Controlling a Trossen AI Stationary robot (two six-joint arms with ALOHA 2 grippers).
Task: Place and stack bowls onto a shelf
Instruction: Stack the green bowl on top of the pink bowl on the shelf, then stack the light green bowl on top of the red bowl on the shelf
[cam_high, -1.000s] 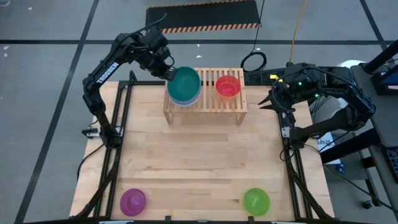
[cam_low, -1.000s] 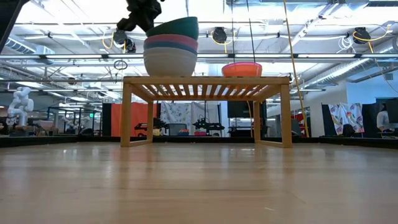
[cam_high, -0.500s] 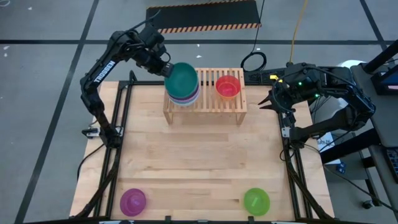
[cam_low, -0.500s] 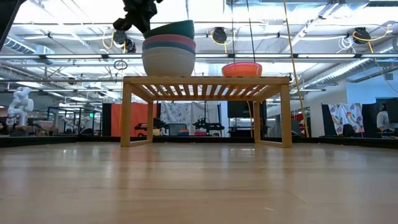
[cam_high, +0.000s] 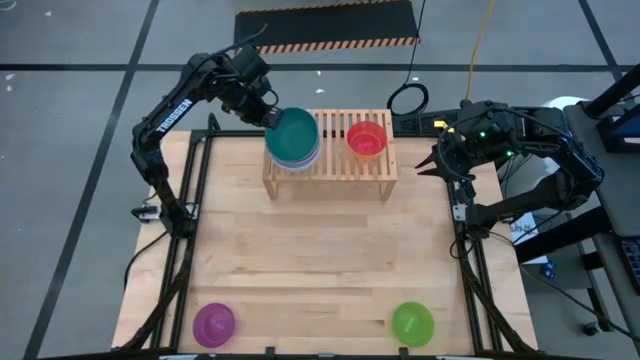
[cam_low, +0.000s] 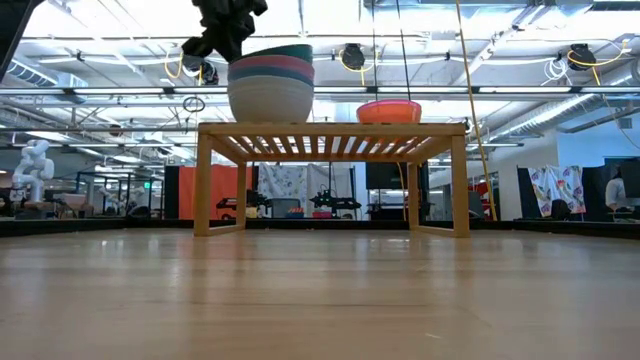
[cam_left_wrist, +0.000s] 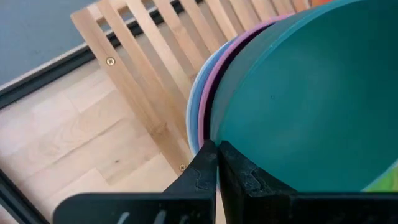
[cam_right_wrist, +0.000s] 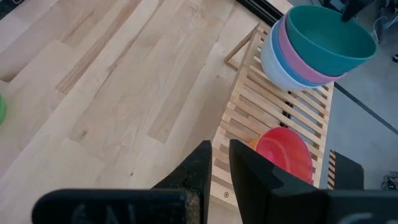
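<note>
Left pincer (cam_high: 268, 117): you will find it at the rear left corner of the shelf, fingers pressed together on the rim of the teal bowl (cam_high: 293, 133). In the left wrist view the two dark fingers (cam_left_wrist: 205, 168) meet at the bowl's edge.
Teal bowl: it sits topmost in a nested stack, slightly tilted in the low view (cam_low: 272, 52), with the side under the pincer lower than its right side.
Stack: below the teal bowl you can see a pink bowl (cam_right_wrist: 297, 67), a blue bowl (cam_right_wrist: 281, 68) and a white bowl (cam_low: 270, 100) at the bottom. The white bowl rests on the left end of the shelf top.
Shelf (cam_high: 330, 165): a light-wood slatted rack standing at the rear centre of the surface (cam_high: 320, 260). Its legs touch the surface in the low view (cam_low: 205, 180).
Red bowl (cam_high: 366, 138): it stands upright on the right part of the shelf, apart from the stack. A yellow layer appears to sit under it, though you cannot confirm this from the low view (cam_low: 389, 111).
Purple bowl (cam_high: 213, 323): it lies on the surface near the front left corner, well apart from the shelf.
Green bowl (cam_high: 412, 322): it lies on the surface near the front right, well apart from the shelf.
Right pincer (cam_right_wrist: 220, 168): it waits above the right part of the surface, beside the shelf's right end; fingers slightly spread, pinching nothing.
</note>
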